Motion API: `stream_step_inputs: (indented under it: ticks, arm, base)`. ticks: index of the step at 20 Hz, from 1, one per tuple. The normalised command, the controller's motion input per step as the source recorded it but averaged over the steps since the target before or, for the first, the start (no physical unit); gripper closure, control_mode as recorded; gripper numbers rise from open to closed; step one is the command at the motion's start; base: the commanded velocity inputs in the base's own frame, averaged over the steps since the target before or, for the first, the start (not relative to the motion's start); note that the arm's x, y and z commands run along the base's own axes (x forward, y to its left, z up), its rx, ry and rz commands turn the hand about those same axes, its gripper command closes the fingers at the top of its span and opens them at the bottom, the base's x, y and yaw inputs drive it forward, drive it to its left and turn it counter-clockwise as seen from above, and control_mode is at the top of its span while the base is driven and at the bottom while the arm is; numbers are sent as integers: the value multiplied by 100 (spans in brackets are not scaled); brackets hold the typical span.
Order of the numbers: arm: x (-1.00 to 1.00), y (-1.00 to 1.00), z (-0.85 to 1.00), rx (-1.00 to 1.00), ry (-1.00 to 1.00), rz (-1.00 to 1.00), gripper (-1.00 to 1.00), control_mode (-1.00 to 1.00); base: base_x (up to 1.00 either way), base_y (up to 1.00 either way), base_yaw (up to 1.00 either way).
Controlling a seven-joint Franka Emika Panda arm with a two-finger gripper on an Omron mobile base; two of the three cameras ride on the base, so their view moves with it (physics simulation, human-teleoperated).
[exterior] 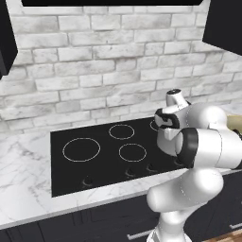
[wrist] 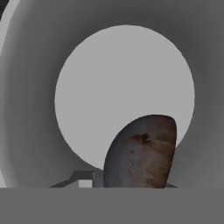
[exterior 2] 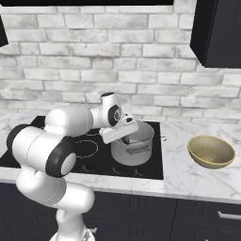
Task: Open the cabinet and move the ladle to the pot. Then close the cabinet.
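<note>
The ladle (wrist: 142, 151), brown mottled bowl, hangs below the tool (exterior 2: 126, 137) inside the pot (exterior 2: 132, 146), over its flat grey floor. Whether the tool is gripping it you can't tell. Lower until the bowl touches before letting go. Pot: round, smooth metal, on black glass cooktop (exterior: 94, 165); marble counter (exterior 2: 188, 174) and tan bowl (exterior 2: 211, 151) beyond.

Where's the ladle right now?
In the hand view the ladle hangs inside the pot, its brown bowl above the pot's floor. In the right base view the gripper reaches into the pot on the cooktop.
</note>
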Motion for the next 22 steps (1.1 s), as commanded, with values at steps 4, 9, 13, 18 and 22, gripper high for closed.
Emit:
stream_step_inputs:
  ticks: [4,9,13,18,22]
  arm:
    - [0,0,-2,0,0,0,-100,-100]
    - [0,0,0,0,0,0,-100,-100]
    - [0,1,15,0,0,0,-100,-100]
    - [3,2,31,0,0,0,-100,-100]
    - [0,0,39,0,0,0,-100,-100]
  base:
    - [0,0,0]
    - [0,0,0]
    - [0,0,0]
    - [0,0,0]
    - [0,0,0]
